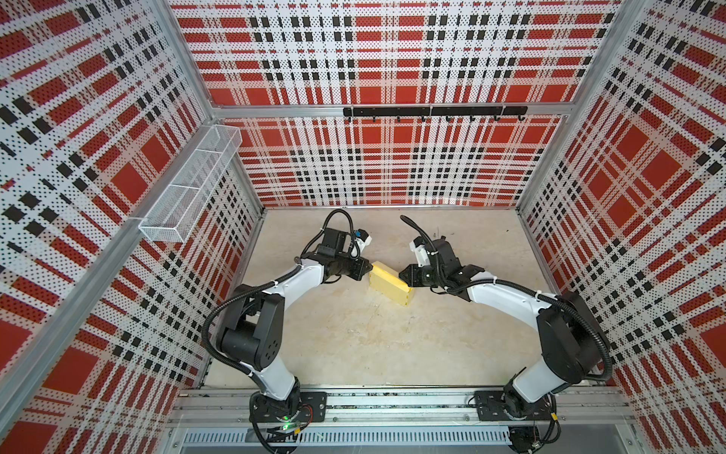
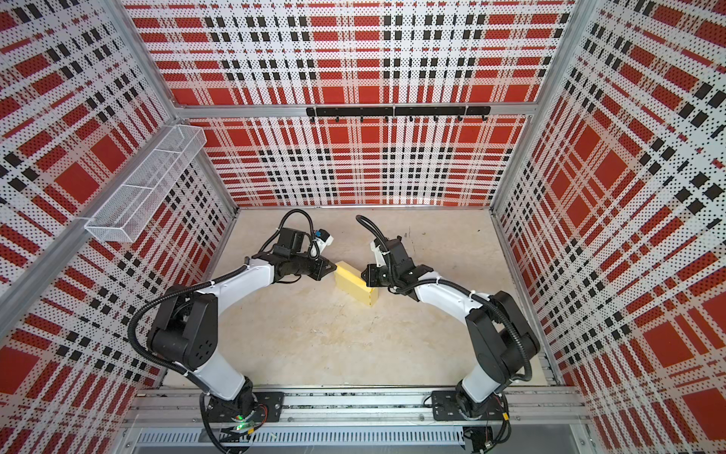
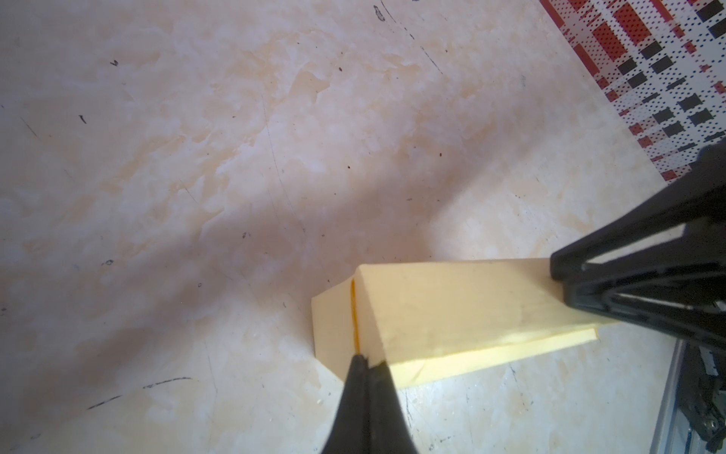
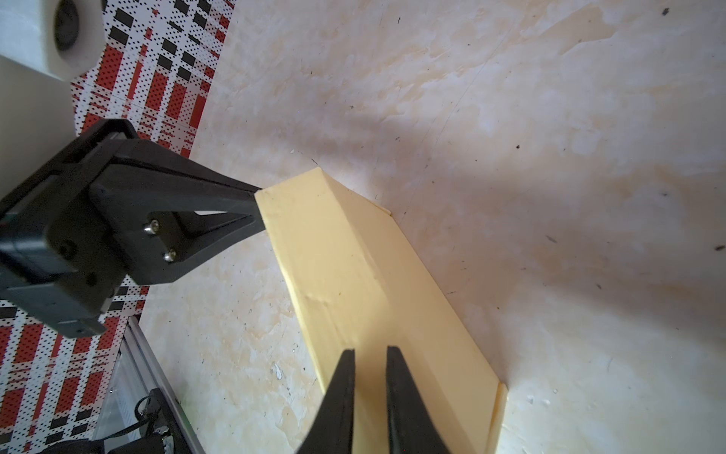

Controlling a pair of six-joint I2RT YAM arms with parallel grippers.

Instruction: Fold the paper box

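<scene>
Paper box [image 1: 391,289] bars the gap between left claw [image 1: 370,269] and right claw [image 1: 400,274].

The paper box [image 1: 391,289] stands slanted on the table [image 1: 353,346], behind its middle, with one end toward the back left. The left gripper [image 1: 369,269] touches that end, and the right gripper [image 1: 402,275] is at its long right side. A wire basket [image 1: 188,188] hangs on the left wall [image 1: 78,129].

Pale yellow thin-cardboard paper box [image 1: 391,288] [image 2: 355,287] [image 3: 451,310] [image 4: 353,275]: folded into a long, closed rectangular block. Stands on a long narrow side near the middle of the beige table [image 1: 353,346], diagonal to the table's edges. One flap edge protrudes along a long side.
</scene>
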